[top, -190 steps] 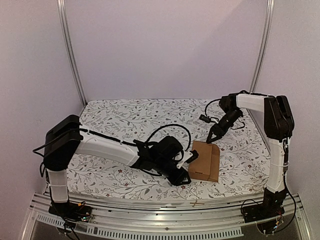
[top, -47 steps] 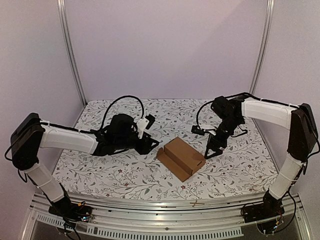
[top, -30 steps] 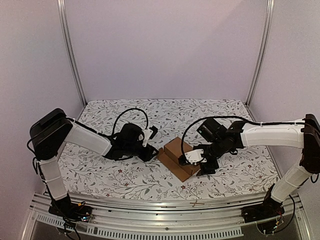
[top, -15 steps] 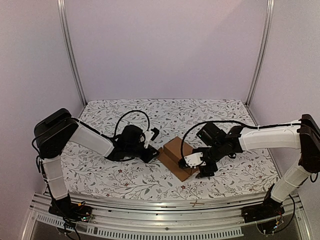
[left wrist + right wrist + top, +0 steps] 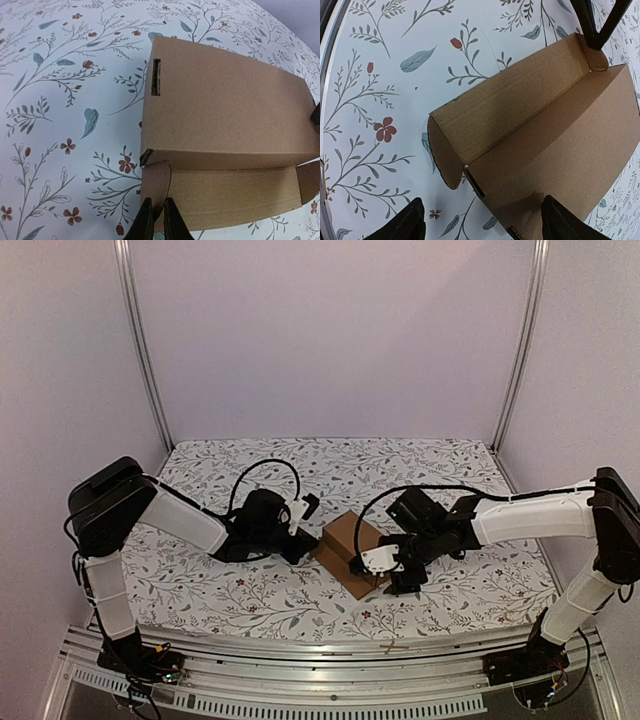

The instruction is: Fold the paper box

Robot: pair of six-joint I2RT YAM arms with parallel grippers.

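The right pincer (image 5: 487, 221) has come down low, wide open, with the paper box (image 5: 343, 542) and its unfolded front flap between its fingers. The left pincer (image 5: 158, 226), nearly closed, seems to pinch the end tab directly ahead, so closing the flap can probably begin.

Paper box (image 5: 347, 543) on the table (image 5: 230, 592), at its middle, set slantwise. Left gripper (image 5: 308, 550) at the box's left end, touching it; fingers (image 5: 146, 223) close together on either side of the end tab (image 5: 156, 181) at the near left corner. Behind that tab, the broad top panel; in front of the panel, a narrower long one. Right gripper (image 5: 385, 578) at the box's right near end, fingers (image 5: 408, 223) spread wide, one to each side of that end.
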